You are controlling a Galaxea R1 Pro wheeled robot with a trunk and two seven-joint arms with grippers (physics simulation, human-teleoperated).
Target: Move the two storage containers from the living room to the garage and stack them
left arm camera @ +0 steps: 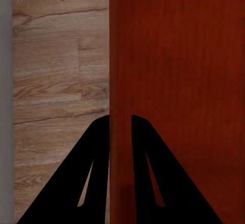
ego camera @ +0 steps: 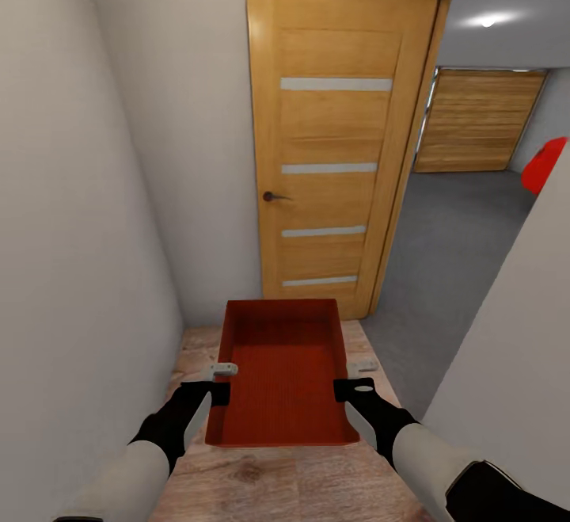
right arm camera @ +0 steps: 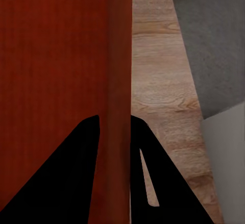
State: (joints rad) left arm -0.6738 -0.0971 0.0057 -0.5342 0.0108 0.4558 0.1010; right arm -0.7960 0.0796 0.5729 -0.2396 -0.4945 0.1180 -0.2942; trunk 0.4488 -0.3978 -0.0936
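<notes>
Orange-red storage container [ego camera: 281, 375] held level over wood floor [ego camera: 277, 482], left pincer [left arm camera: 120, 132] and right pincer [right arm camera: 116, 132] each pinching a side wall, facing wooden door [ego camera: 332, 150].

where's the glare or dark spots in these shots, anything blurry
Head view: a ceiling light glares bright in the room past the door, and picture edges look stretched, walls leaning. Left wrist view: the left gripper's fingers render flat black with no detail, straddling the container wall. Right wrist view: the fingers are just as black; the wood planks look soft.
</notes>
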